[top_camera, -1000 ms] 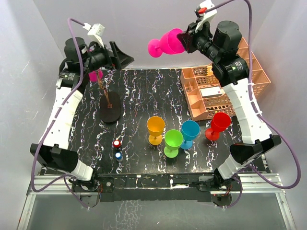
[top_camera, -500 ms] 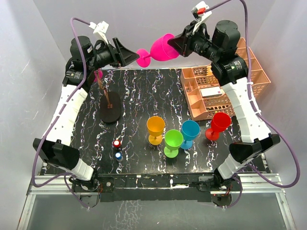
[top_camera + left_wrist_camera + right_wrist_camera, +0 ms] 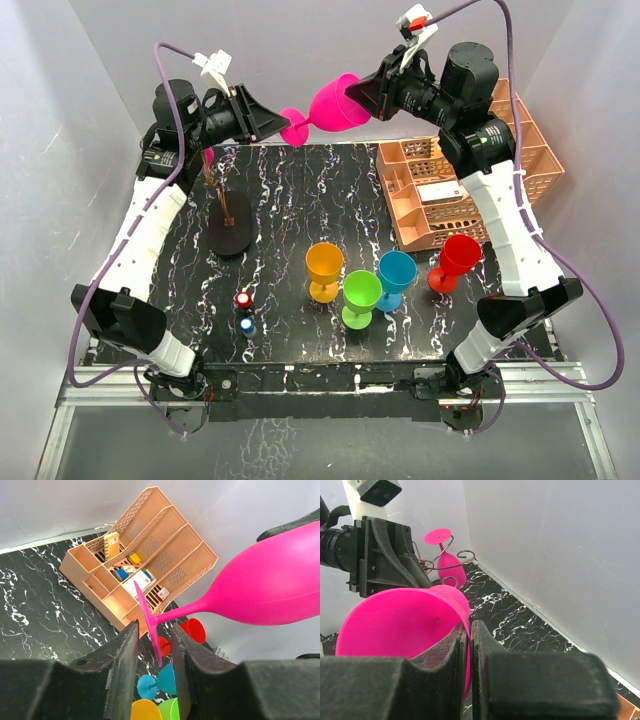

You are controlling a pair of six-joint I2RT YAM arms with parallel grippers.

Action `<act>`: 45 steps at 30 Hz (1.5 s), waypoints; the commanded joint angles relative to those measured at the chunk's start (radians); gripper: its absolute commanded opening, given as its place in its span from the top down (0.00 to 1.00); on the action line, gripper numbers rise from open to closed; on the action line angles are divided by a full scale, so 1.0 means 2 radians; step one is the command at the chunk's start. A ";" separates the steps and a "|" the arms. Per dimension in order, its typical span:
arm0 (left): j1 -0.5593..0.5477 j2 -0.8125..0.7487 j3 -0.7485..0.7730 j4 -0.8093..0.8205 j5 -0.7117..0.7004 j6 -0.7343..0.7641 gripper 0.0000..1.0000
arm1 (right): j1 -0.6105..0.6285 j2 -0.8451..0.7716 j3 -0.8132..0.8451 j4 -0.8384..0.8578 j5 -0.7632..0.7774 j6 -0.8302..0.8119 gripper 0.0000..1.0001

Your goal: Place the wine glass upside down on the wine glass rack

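A pink wine glass point(image 3: 335, 103) hangs in the air over the far edge of the table, lying sideways with its foot to the left. My right gripper point(image 3: 372, 92) is shut on the rim of its bowl point(image 3: 395, 625), one finger inside and one outside. My left gripper point(image 3: 154, 627) is open, and the foot disc point(image 3: 148, 625) stands edge-on between its jaws with a gap on each side. The wine glass rack point(image 3: 231, 237) stands at the far left on its black oval base. A second pink glass point(image 3: 449, 565) hangs upside down in its scroll arms.
A peach plastic basket rack point(image 3: 450, 190) with small items sits at the far right. Orange point(image 3: 324, 268), green point(image 3: 361, 297), blue point(image 3: 395, 275) and red point(image 3: 455, 258) glasses stand upright in the middle and to the right. Two small capped items point(image 3: 245, 312) lie near the front left.
The right arm tilted the pink glass and carried it left. The left gripper moved right to meet the foot, and its jaws narrowed around it.
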 commanded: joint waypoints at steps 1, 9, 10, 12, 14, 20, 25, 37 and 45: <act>-0.002 -0.007 -0.012 0.019 0.014 -0.010 0.72 | 0.000 0.000 0.009 0.029 -0.006 0.011 0.92; -0.002 -0.010 -0.019 0.022 0.016 -0.015 0.79 | 0.001 -0.001 -0.002 0.035 -0.013 0.015 0.92; -0.002 -0.010 -0.020 0.023 0.016 -0.015 0.80 | 0.001 -0.001 -0.004 0.035 -0.014 0.015 0.92; -0.002 -0.011 -0.021 0.025 0.017 -0.016 0.89 | 0.001 -0.004 -0.008 0.037 -0.017 0.015 0.92; -0.002 -0.013 -0.022 0.027 0.017 -0.019 0.99 | 0.001 -0.006 -0.014 0.038 -0.013 0.013 0.92; 0.001 -0.023 -0.018 0.015 0.007 -0.005 1.00 | 0.000 -0.018 -0.022 0.027 0.001 -0.013 0.65; 0.027 -0.037 -0.006 -0.001 0.004 0.004 1.00 | 0.000 -0.031 -0.025 0.007 0.030 -0.041 0.35; 0.082 -0.077 0.071 -0.114 -0.178 0.168 1.00 | -0.008 -0.054 -0.024 -0.024 0.070 -0.071 0.18; 0.093 -0.089 0.099 -0.131 -0.325 0.281 1.00 | -0.019 -0.063 -0.110 -0.003 0.116 -0.077 0.17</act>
